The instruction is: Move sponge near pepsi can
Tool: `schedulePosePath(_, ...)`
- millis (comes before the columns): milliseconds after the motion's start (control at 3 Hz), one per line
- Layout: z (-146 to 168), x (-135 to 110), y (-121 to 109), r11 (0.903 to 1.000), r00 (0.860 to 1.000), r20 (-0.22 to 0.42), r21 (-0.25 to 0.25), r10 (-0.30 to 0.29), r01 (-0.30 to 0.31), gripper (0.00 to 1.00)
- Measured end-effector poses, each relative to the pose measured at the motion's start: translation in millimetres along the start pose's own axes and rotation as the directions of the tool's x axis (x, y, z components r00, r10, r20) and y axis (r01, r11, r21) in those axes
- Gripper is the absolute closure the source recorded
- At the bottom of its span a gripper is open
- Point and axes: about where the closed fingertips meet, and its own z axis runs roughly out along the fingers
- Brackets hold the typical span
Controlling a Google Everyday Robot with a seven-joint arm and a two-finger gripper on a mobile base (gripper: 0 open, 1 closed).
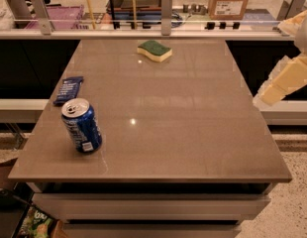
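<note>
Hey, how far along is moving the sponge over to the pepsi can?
Nothing done yet. The sponge lies at the far end of the table, apart from the pepsi can at front left. The gripper hangs beyond the right edge, touching neither. Grasp and carry remain.

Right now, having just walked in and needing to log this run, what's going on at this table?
Nothing is being handled yet. The sponge lies near the far edge of the table; the pepsi can stands upright near the front left corner, far from it. A flat dark blue packet lies beyond the can by the left edge. The robot's gripper hangs off the table's right side, touching none of them.
</note>
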Motion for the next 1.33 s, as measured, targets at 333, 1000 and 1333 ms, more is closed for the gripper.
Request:
schedulePosePath(333,9,-1,-22,0.9982,0.996,0.064,0.022,0.055,-0.056,0.0)
schedulePosePath(1000,45,-12,-55,0.9859,0.972,0.168,-0.043,0.167,-0.162,0.0)
schedulePosePath(1333,68,-21,-66,0.9704,0.946,0.215,-0.068,0.241,-0.232,0.0)
